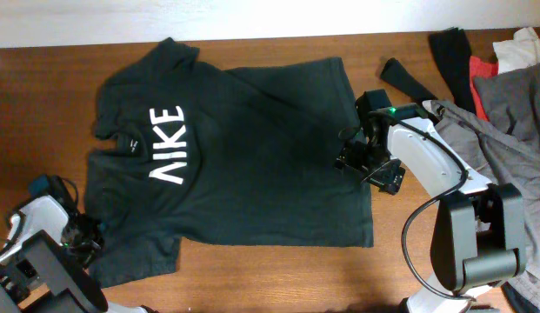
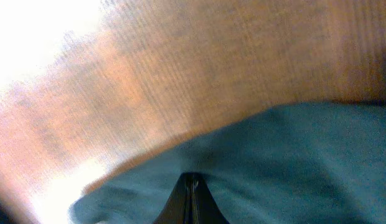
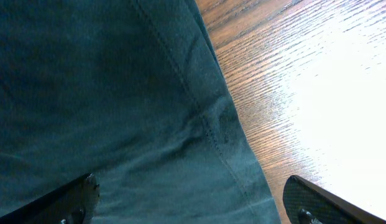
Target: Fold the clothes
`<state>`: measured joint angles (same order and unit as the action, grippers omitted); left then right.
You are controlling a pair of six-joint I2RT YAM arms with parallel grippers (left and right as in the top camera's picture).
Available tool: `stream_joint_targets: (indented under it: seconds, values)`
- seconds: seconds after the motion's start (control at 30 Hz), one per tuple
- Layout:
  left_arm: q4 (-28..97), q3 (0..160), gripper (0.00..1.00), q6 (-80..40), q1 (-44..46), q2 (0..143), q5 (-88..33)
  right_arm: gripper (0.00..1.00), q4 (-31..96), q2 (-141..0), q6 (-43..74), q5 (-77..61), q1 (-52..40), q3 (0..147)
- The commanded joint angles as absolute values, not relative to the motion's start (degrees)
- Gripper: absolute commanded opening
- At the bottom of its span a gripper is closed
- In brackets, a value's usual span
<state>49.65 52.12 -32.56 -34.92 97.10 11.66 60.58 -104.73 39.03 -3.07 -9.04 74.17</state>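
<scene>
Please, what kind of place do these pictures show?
Probably a robot workbench for laundry folding: a dark T-shirt lies spread on a wooden table, a pile of clothes waits beside it, and two robot arms stand at its edges.

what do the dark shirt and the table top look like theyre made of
The dark shirt is probably a soft cotton-type knit, matte; it wrinkles loosely and shows a stitched hem in the right wrist view. The table top looks like wood or wood-grain laminate, I cannot tell which, fairly glossy: grain lines run across it and it throws bright glare.
</scene>
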Motion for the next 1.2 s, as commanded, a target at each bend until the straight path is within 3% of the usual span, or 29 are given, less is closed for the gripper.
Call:
stream_joint_targets:
  seconds: [0.0,0.23,0.53,0.87,1.07,1.1,1.13,1.17]
  values:
    - [52.71,58.33,0.02,-32.08,-35.18,97.03,14.79,0.98,60.58,-103.55,39.66,-3.22,-8.88,75.02]
    - [60.18,67.77,0.04,-31.24,-34.30,93.93,8.21,0.99,60.58,-103.55,39.66,-3.22,-8.88,75.02]
    - [57.47,69.10,0.04,-26.48,-25.96,88.12,-7.88,0.99,60.58,-103.55,39.66,-3.22,-8.88,75.02]
    - [57.01,69.10,0.05,-23.20,-13.19,88.16,-6.17,0.99,61.60,-103.55,39.20,-5.30,-8.88,75.02]
    - [56.77,69.04,0.08,-23.05,-10.04,88.16,-6.20,0.96,67.59,-103.55,22.11,-9.04,-8.88,75.02]
    - [56.58,69.04,0.08,-23.05,-9.54,88.16,-6.20,0.68,68.55,-103.55,19.99,-9.06,-8.91,75.02]
    - [56.40,69.04,0.08,-23.05,-9.17,88.16,-6.20,0.25,69.63,-103.55,17.54,-9.02,-8.93,75.02]
    - [56.34,69.06,0.08,-23.05,-8.86,88.16,-6.20,0.04,71.31,-103.55,16.38,-8.82,-8.93,75.00]
